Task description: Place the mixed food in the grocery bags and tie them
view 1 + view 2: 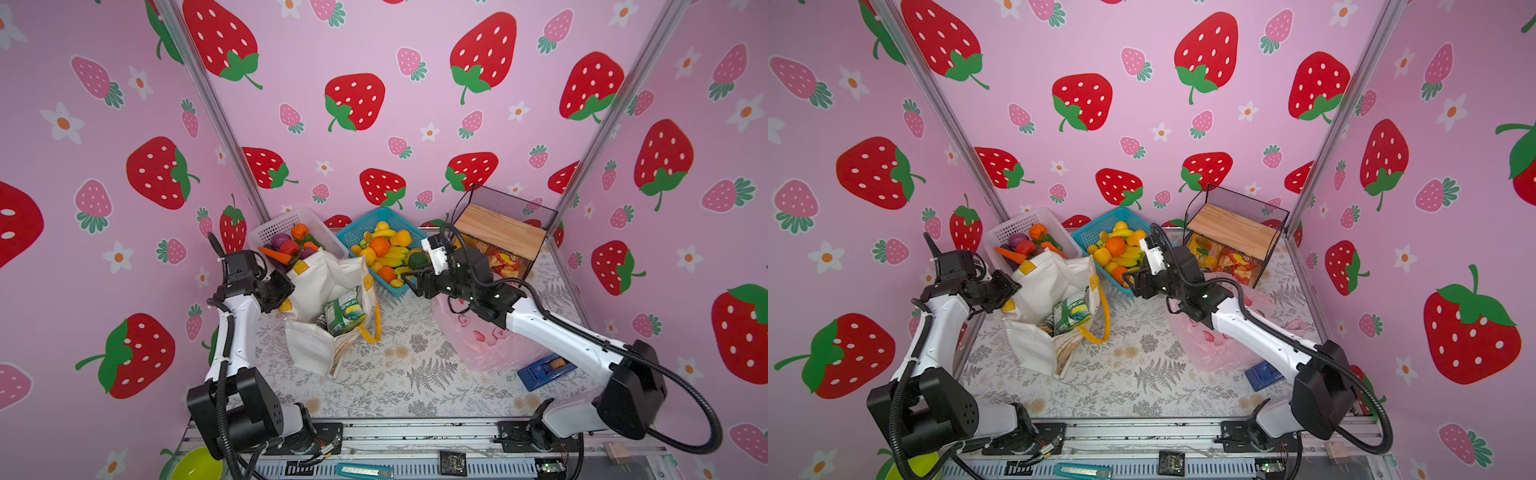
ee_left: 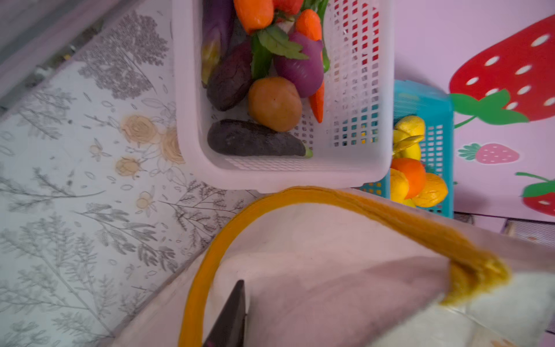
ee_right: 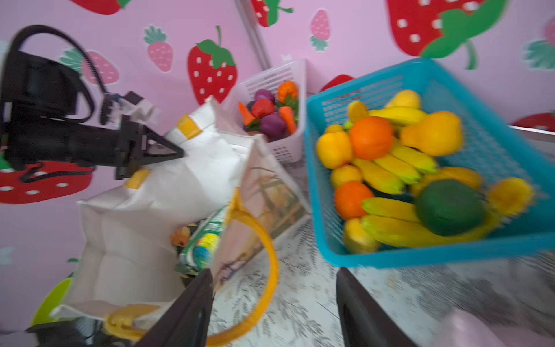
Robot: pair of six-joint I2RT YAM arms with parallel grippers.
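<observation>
Filling judged under way | green snack packet [image 1: 345,311] inside white canvas tote [image 1: 316,282] | right gripper [image 3: 273,272] spread, empty, beside tote | left gripper [image 1: 285,287] at tote rim, opening indiscernible | next: orange [image 1: 379,246] to be grasped.

No lettering can be read anywhere on this tabletop: the print on the green snack packet [image 1: 343,313] inside the white canvas tote [image 1: 320,286] is too blurred to make out, as are a small dark marking on the white wrist camera housing [image 1: 436,251] and the orange packets [image 1: 505,262] beneath the wooden shelf [image 1: 498,232].
</observation>
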